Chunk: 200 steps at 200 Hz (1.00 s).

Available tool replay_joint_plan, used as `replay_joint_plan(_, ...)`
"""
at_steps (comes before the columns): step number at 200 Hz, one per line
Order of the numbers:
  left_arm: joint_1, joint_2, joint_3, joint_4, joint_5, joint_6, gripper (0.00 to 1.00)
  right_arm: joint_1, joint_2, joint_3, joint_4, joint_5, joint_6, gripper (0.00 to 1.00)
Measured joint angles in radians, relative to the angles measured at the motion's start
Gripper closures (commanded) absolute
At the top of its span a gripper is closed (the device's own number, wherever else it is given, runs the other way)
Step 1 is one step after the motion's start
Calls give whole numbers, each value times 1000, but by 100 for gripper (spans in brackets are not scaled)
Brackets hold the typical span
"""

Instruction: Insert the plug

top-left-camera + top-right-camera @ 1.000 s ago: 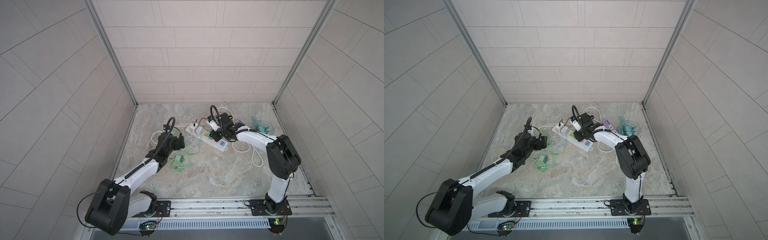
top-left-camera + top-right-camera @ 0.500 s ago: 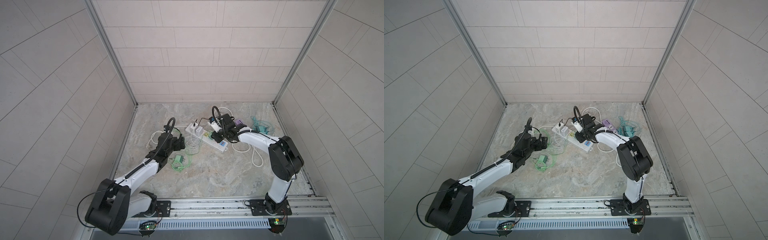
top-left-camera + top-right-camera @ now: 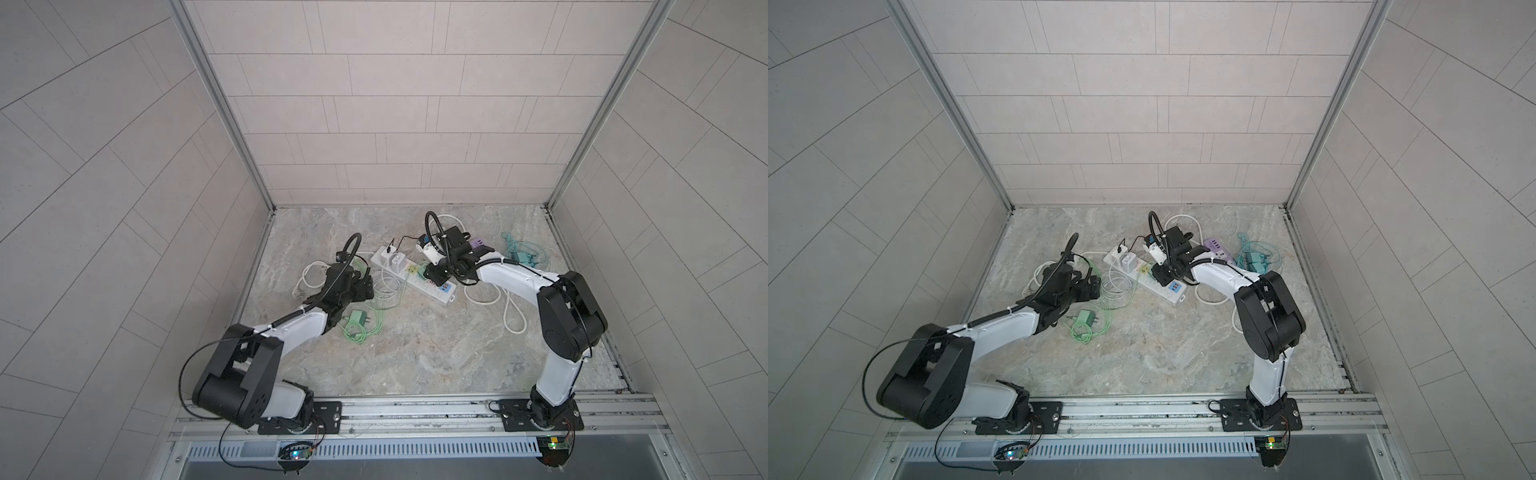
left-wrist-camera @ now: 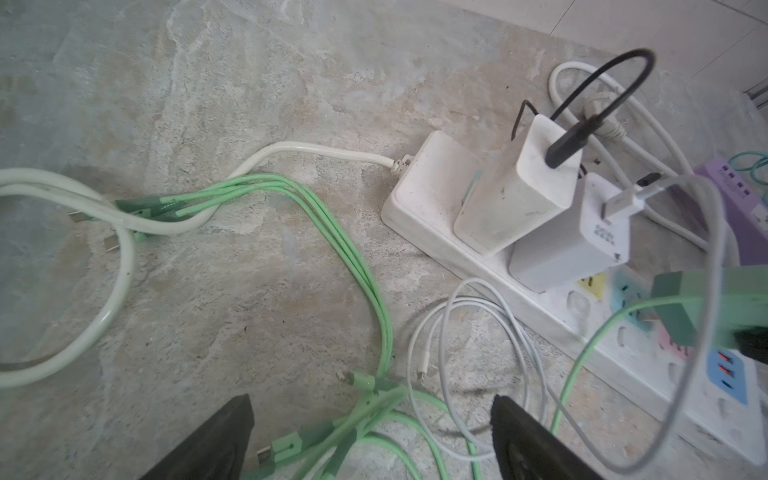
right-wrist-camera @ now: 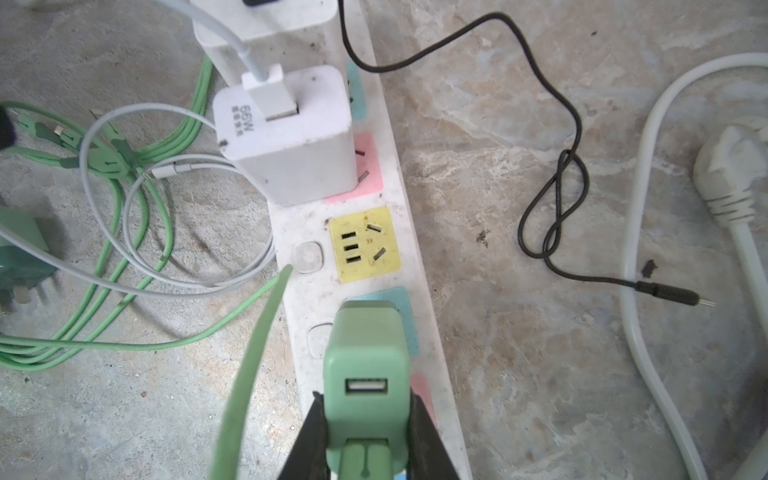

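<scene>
Plug (image 5: 365,374), green with a USB port on its back, stands over the blue socket (image 5: 405,307) of the white power strip (image 5: 409,266). From these views I cannot be sure its prongs are fully seated. Since a second ago little has changed: the right arm's elbow has swung slightly outward, toward four o'clock, its gripper has stayed at the strip, and the left arm has moved toward the strip. In a top view the left gripper (image 3: 365,289) sits at nine o'clock of the strip, its fingers (image 4: 216,440) spread wide and holding nothing, above loose green cables (image 4: 365,266). At its six o'clock a second green charger (image 3: 358,320) lies on the floor. The strip runs from ten o'clock to four o'clock, with two white chargers (image 3: 395,262) plugged in at the ten o'clock end. The right gripper (image 5: 368,415) reaches in from three o'clock, its fingers (image 5: 307,440) clamped on the plug's two sides. At its one o'clock lies a purple strip (image 3: 477,243), and at three o'clock some teal cables (image 3: 519,257).
</scene>
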Motion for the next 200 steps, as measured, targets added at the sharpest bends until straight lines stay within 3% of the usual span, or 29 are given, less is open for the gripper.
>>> replay_joint_plan(73,0,281,204,51,8,39,17,0,21,54,-64,-4,-36,91)
replay_joint_plan(200,8,523,508,-33,-7,109,23,-3,74,140,-141,-17,-72,91)
